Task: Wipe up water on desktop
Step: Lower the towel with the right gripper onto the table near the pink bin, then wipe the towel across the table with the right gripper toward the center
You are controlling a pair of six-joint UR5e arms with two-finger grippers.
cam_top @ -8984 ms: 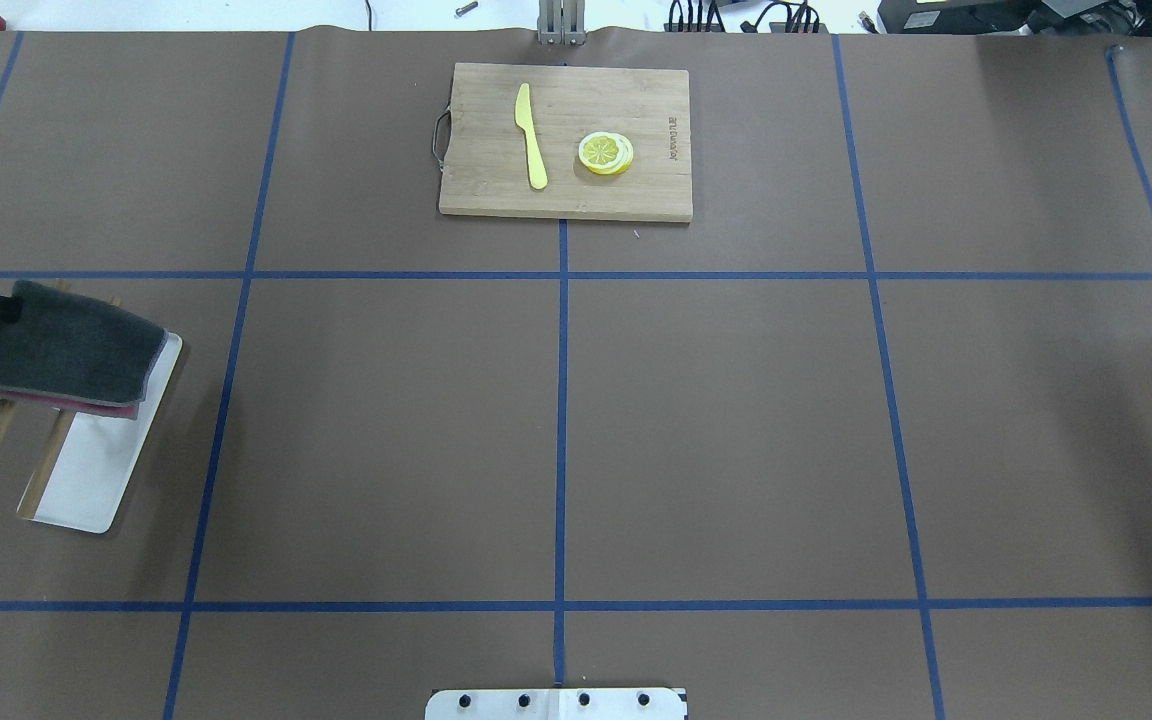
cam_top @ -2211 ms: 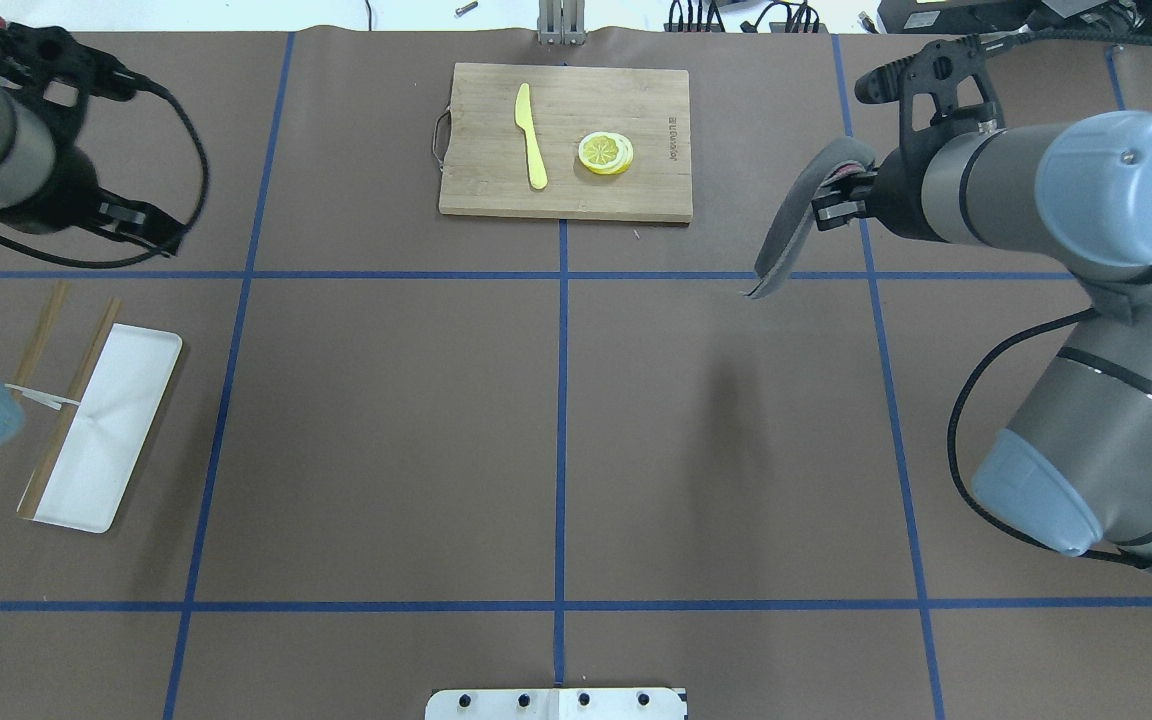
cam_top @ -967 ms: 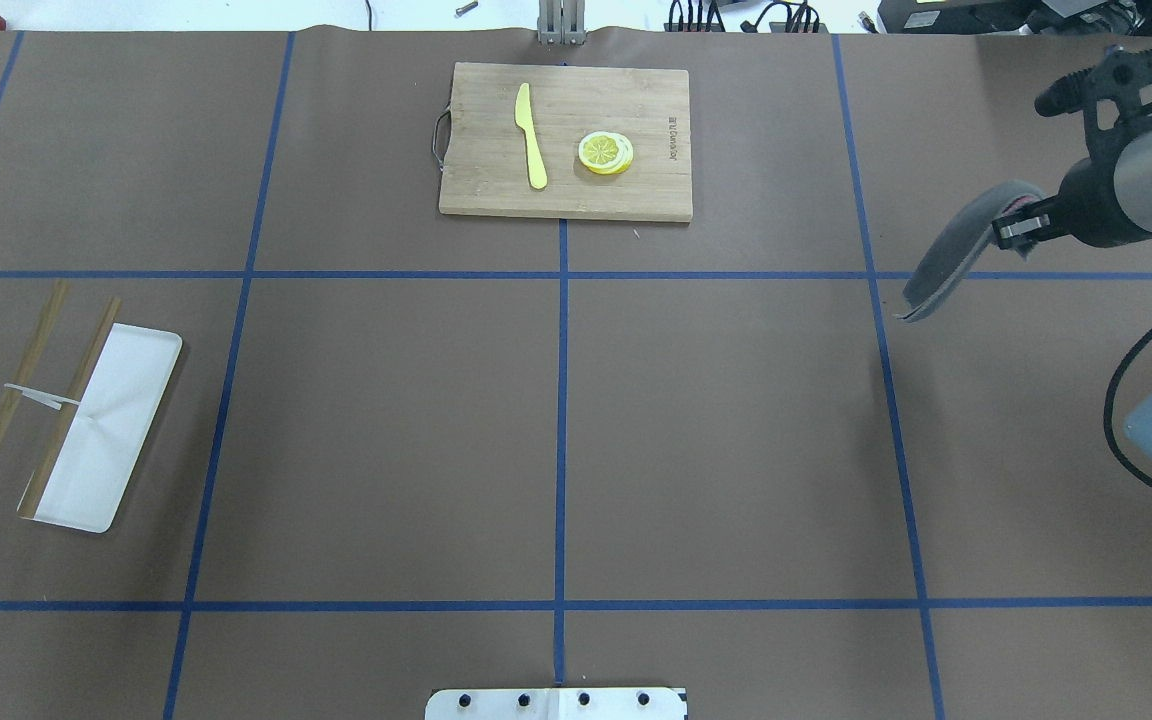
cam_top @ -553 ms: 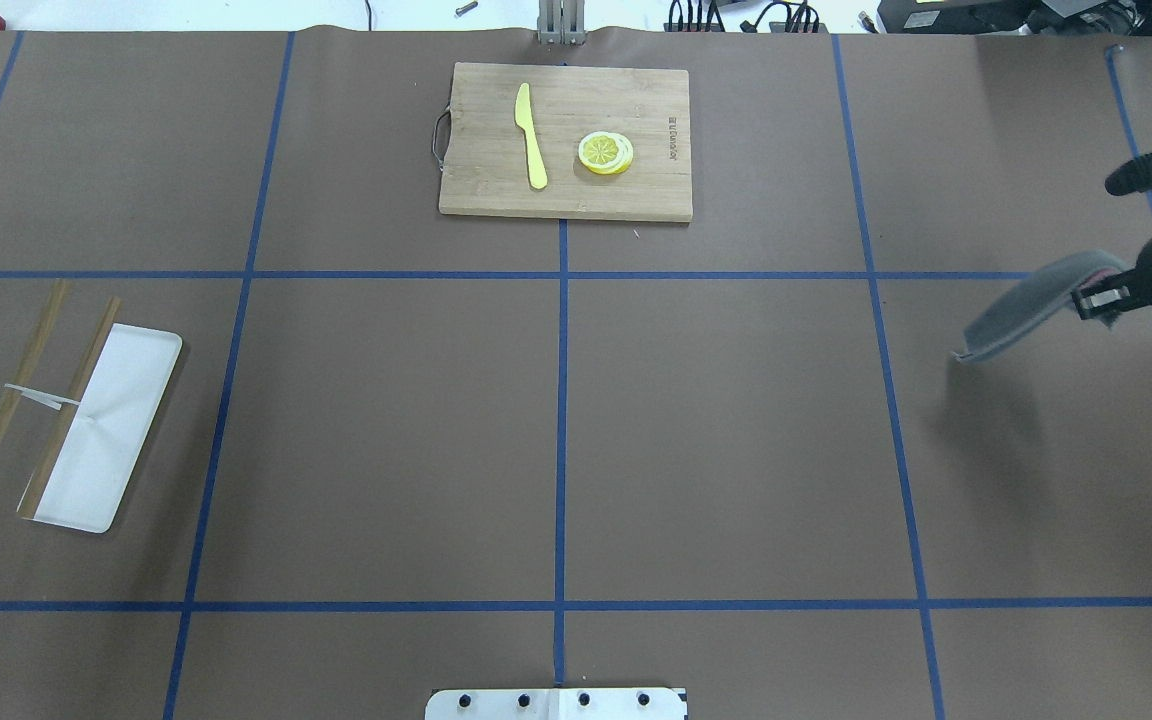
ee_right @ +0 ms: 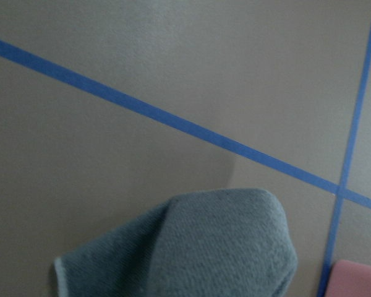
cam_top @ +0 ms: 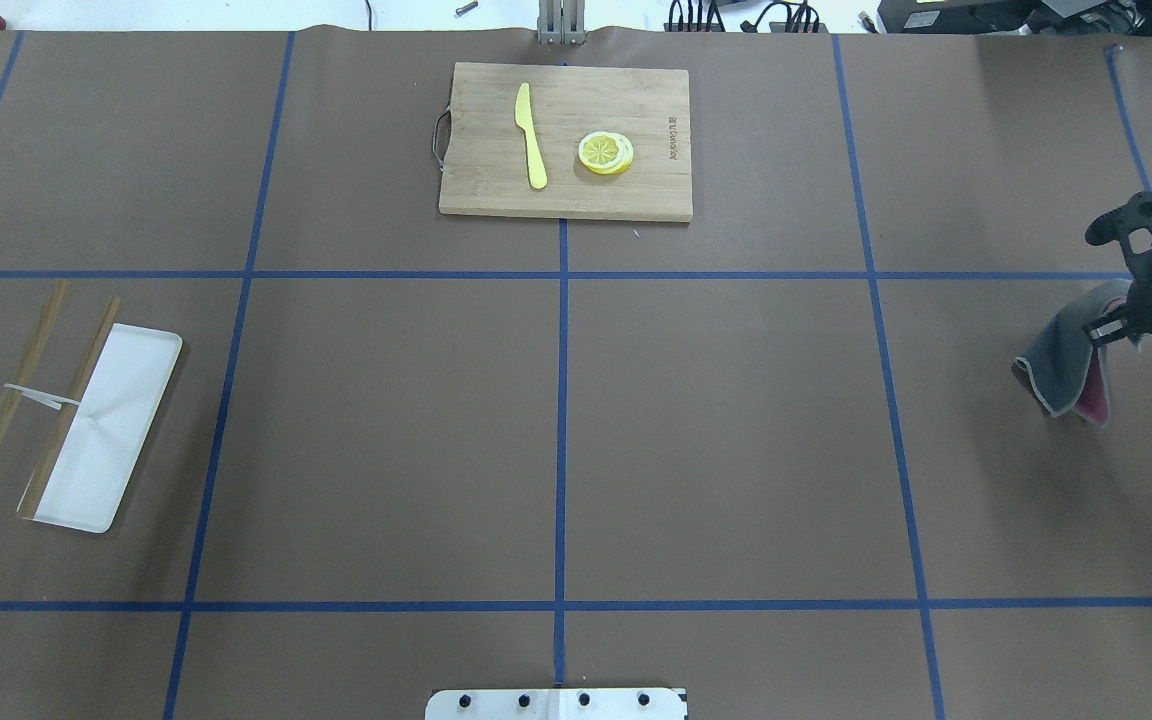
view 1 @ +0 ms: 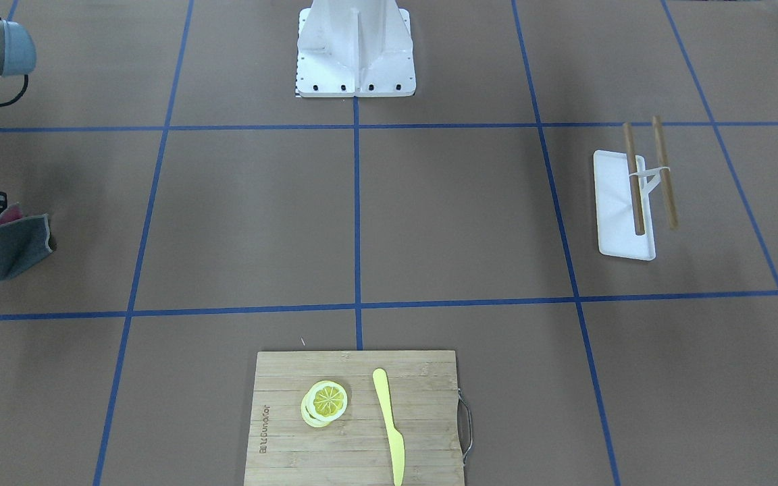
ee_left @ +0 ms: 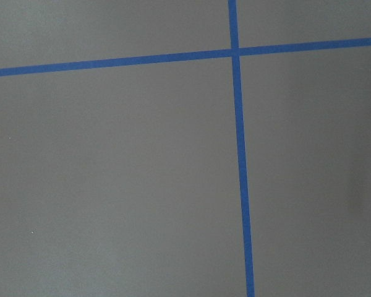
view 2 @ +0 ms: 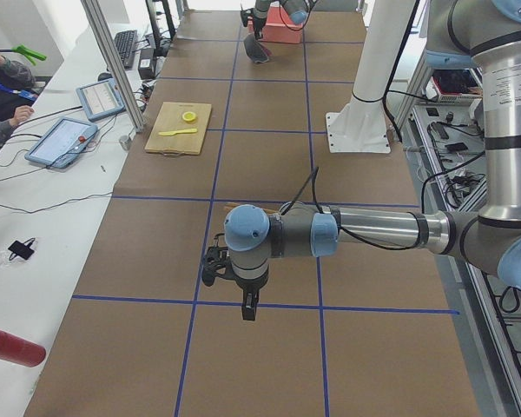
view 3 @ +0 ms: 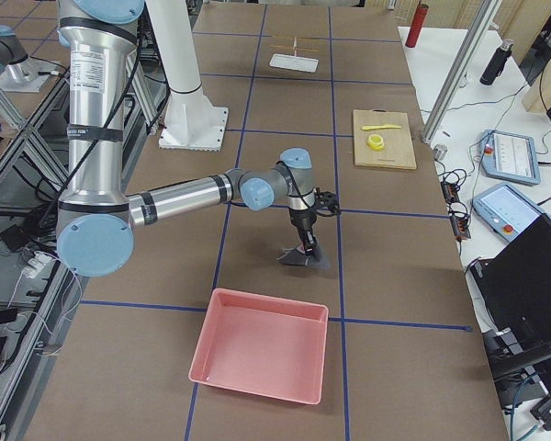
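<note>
The desktop (cam_top: 716, 430) is matte brown with blue tape lines; I see no water on it. My right gripper (cam_top: 1112, 326) is at the far right and is shut on a grey cloth (cam_top: 1058, 364) with a pink inner side. The cloth hangs down, folded, with its lower end at or just above the desktop (view 3: 305, 259). It also shows in the front view (view 1: 1, 254) and the right wrist view (ee_right: 191, 247). My left gripper (view 2: 248, 309) shows only in the exterior left view, pointing down over the desktop; I cannot tell whether it is open or shut.
A bamboo cutting board (cam_top: 476, 190) with a yellow knife (cam_top: 531, 135) and a lemon slice (cam_top: 605, 152) lies at the back middle. A white tray (cam_top: 126, 430) with two wooden sticks (cam_top: 11, 400) lies at the left. A pink bin (view 3: 262, 354) stands near the cloth.
The right gripper has carried the cloth from beside the cutting board to the far right and lowered it; the cloth now hangs folded. The left arm has left the overhead view.
</note>
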